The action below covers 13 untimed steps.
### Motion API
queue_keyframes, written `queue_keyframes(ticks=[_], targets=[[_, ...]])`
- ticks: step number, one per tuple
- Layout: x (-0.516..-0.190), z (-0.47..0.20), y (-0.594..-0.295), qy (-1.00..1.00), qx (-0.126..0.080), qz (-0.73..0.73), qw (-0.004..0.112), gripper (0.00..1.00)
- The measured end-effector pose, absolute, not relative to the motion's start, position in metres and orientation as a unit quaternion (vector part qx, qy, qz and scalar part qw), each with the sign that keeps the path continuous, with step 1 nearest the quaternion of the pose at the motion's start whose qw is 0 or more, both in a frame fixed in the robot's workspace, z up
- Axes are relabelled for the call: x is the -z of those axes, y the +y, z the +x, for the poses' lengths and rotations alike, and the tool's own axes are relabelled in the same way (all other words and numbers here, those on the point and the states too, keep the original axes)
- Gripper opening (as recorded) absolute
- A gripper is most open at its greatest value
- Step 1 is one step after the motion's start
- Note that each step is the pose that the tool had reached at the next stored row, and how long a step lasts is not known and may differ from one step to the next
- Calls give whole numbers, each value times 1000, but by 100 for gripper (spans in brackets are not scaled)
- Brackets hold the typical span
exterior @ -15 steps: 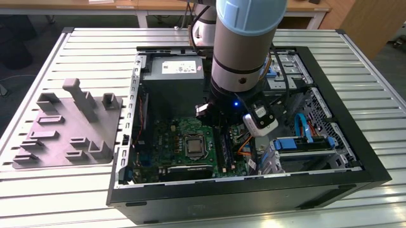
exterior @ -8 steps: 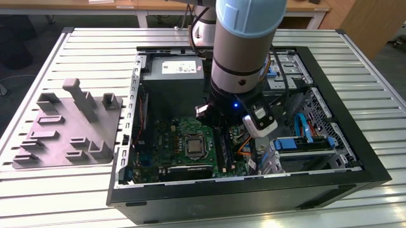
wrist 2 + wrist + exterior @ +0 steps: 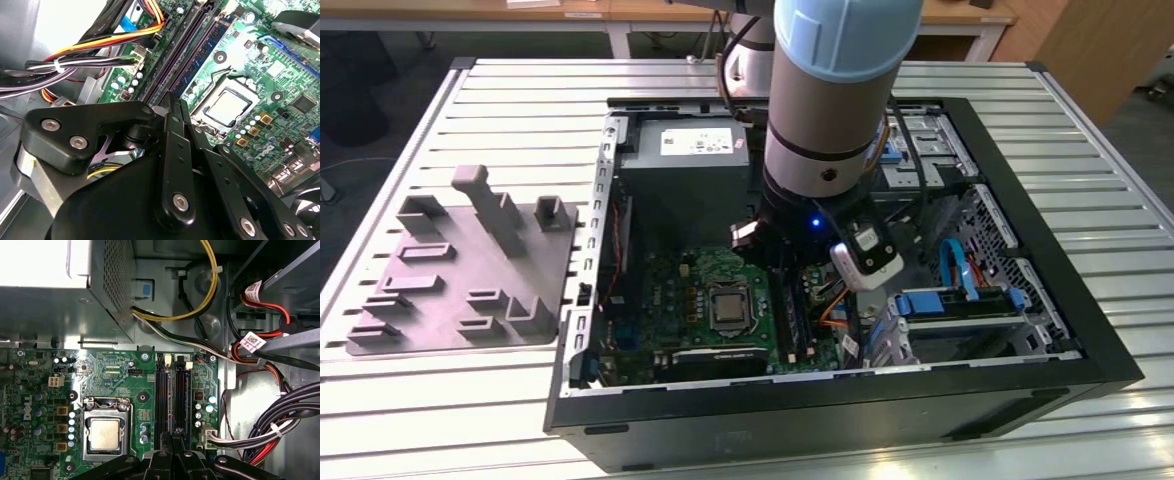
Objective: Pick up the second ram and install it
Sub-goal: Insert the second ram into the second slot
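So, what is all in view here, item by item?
table: one, silver, slatted, under everything
computer case: one, black, open, on the table
fixture tray: one, grey, on the table, to the exterior view's left of the case
power supply: one, dark grey, far end of the case
motherboard: one, green, on the case floor
CPU: one, silver, in its socket on the motherboard
RAM slots: at least two, black, beside the CPU
cables: several, yellow, orange, red, black, white, beside the slots
drive caddy: one, blue, exterior view's right of the case
robot arm: one, silver and pale blue, reaching into the case
tool: one, black, shut, over the RAM slots
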<state>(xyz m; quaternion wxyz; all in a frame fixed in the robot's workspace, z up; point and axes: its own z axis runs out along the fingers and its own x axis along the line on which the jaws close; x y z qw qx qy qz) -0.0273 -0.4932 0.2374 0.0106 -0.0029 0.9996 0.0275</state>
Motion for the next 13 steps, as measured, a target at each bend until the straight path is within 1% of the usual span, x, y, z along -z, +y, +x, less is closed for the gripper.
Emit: queue_keyframes(ticks=[13], targets=[[-237,-27,-493,999,-32,1,11,12]])
